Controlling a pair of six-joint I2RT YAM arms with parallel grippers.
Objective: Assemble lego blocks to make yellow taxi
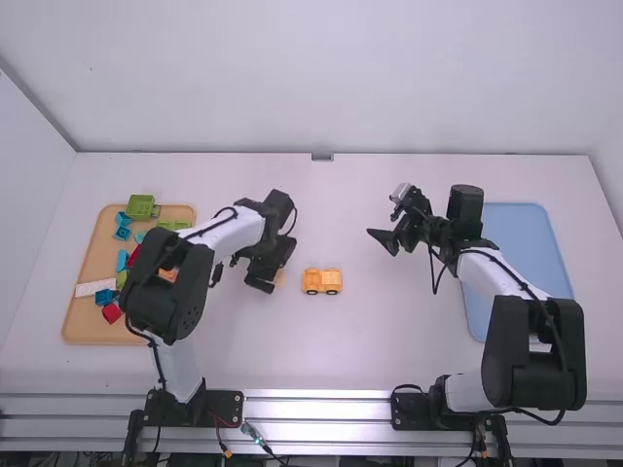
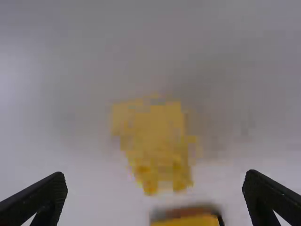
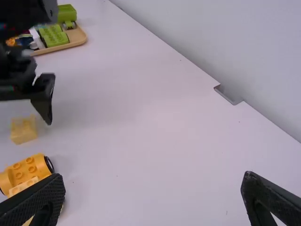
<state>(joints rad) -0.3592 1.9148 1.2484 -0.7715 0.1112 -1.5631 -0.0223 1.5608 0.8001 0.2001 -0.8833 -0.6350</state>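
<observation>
My left gripper [image 1: 263,276] is low over the table, left of the yellow-orange vehicle body [image 1: 322,281]. A pale yellow block [image 1: 280,278] lies beside it. In the left wrist view my left gripper [image 2: 155,193] is open, the blurred yellow block [image 2: 155,146] between and beyond its fingers, the edge of the vehicle body [image 2: 188,221] at the bottom. Farther right, my right gripper [image 1: 384,237] is held beyond the vehicle. The right wrist view has the right gripper [image 3: 153,193] open around nothing, with the yellow block [image 3: 23,130] and studded vehicle body [image 3: 29,170] off to one side.
A wooden tray [image 1: 83,329] at the left holds several green, blue, red and orange blocks, partly under the left arm. On the right lies a blue tray [image 1: 521,233], partly covered by the right arm. A small metal bracket [image 1: 322,157] sits at the table's far edge.
</observation>
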